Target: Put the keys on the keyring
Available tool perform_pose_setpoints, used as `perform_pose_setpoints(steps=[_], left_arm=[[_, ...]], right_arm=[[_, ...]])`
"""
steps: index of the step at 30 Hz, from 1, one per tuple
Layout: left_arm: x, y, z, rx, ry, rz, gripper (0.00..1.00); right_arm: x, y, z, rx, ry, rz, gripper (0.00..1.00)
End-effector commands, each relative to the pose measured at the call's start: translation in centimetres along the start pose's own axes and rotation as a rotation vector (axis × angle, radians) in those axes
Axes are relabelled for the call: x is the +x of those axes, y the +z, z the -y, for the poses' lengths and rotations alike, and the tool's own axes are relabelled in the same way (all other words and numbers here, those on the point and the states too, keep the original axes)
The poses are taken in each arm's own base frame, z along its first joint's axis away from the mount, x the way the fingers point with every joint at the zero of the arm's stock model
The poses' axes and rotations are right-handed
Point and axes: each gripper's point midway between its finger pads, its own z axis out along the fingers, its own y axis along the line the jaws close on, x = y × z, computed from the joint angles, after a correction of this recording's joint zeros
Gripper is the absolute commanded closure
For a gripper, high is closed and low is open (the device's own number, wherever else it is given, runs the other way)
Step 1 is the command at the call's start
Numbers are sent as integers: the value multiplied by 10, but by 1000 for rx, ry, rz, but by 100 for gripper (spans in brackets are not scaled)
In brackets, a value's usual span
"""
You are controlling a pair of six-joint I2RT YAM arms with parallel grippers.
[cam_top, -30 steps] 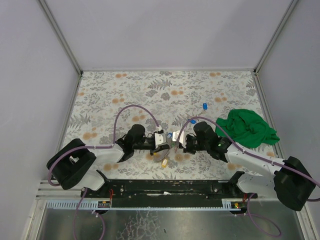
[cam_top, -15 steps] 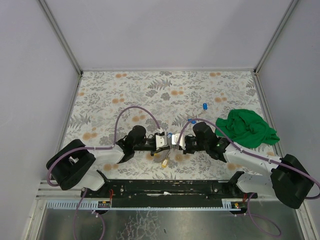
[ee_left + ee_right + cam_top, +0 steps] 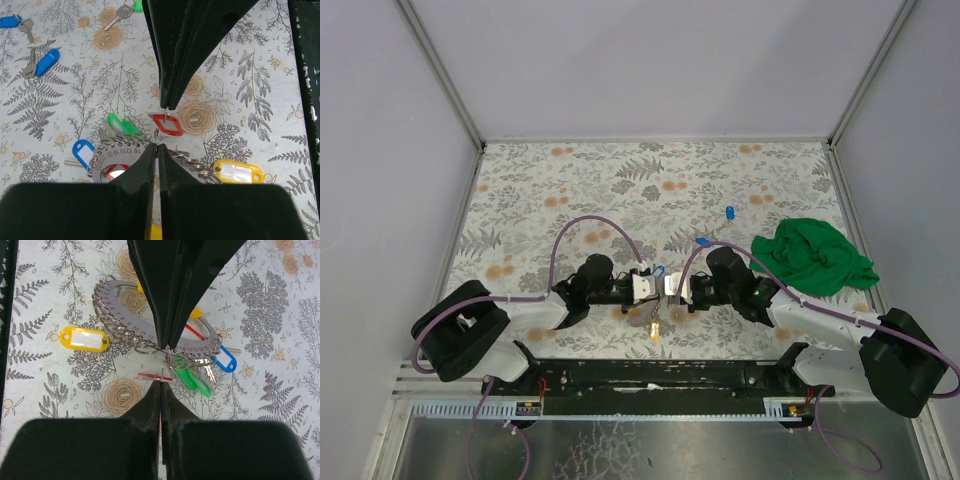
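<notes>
My left gripper [image 3: 156, 146] is shut on the edge of the keyring [image 3: 107, 152], a silvery numbered band with small split rings. It carries a yellow tag [image 3: 237, 171], a blue tag [image 3: 82, 150] and a green tag [image 3: 122, 125]. My right gripper [image 3: 161, 382] is shut on a red-tagged key [image 3: 155, 375], held edge-on just below the keyring [image 3: 150, 335]. In the top view both grippers, left [image 3: 650, 285] and right [image 3: 677, 287], meet tip to tip above the table. Loose blue-tagged keys [image 3: 47, 60] lie apart on the table.
A crumpled green cloth [image 3: 815, 255] lies beyond the right arm. Two loose blue keys [image 3: 730, 211] [image 3: 702, 242] lie beyond the grippers. A green-tagged key [image 3: 137, 5] lies at the top edge of the left wrist view. Grey walls close the table's far side and flanks.
Both grippers have barely moved. The hanging yellow tag has shifted a little to the right.
</notes>
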Motion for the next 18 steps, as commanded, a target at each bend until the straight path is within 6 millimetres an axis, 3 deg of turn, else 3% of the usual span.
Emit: perform_pose_setpoints(steps=[1,18], left_arm=[[-12,0,-3,-15,55,35,100],[-13,1,-1,-17,60,37,100]], right_arm=[[-14,-1,10,37,-56,48,100],[-13,2,6,9,-44,45,100]])
